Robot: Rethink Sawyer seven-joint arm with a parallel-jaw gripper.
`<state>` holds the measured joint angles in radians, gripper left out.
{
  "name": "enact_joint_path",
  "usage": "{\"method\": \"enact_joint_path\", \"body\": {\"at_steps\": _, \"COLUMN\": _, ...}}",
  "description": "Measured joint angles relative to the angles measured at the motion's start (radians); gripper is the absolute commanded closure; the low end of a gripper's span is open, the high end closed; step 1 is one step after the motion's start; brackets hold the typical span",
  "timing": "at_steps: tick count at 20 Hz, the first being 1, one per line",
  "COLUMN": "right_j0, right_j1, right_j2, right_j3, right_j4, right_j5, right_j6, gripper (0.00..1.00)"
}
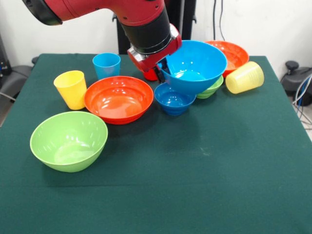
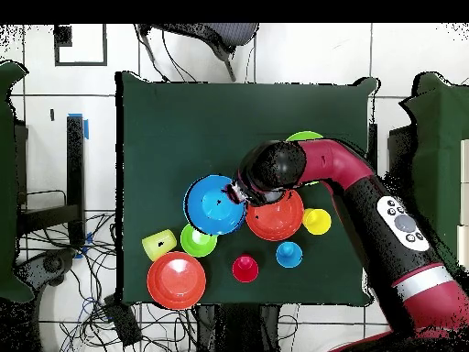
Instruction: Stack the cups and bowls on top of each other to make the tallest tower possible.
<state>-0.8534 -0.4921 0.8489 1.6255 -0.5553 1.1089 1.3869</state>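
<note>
Big blue bowl (image 1: 194,66) empty, pinched by fingers (image 1: 161,73).

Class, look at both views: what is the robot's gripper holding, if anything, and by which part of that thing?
The gripper holds the big blue bowl by its rim, on the side nearest the arm. The bowl is lifted and tilted above the small dark blue bowl.
</note>
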Motion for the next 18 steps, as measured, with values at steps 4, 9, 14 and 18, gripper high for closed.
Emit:
{"method": "enact_joint_path", "body": {"at_steps": 4, "right_j0": 0.000, "right_j1": 0.000, "right_j2": 0.000, "right_j3": 0.000, "right_j4": -0.002, "right_j5": 0.000, "right_j6": 0.000, "gripper": 1.00}}
{"method": "enact_joint_path", "body": {"at_steps": 9, "right_j0": 0.000, "right_j1": 0.000, "right_j2": 0.000, "right_j3": 0.000, "right_j4": -0.005, "right_j5": 0.000, "right_j6": 0.000, "gripper": 1.00}}
{"method": "enact_joint_path", "body": {"at_steps": 14, "right_j0": 0.000, "right_j1": 0.000, "right_j2": 0.000, "right_j3": 0.000, "right_j4": -0.008, "right_j5": 0.000, "right_j6": 0.000, "gripper": 1.00}}
{"method": "enact_joint_path", "body": {"at_steps": 18, "right_j0": 0.000, "right_j1": 0.000, "right_j2": 0.000, "right_j3": 0.000, "right_j4": -0.011, "right_j5": 0.000, "right_j6": 0.000, "gripper": 1.00}}
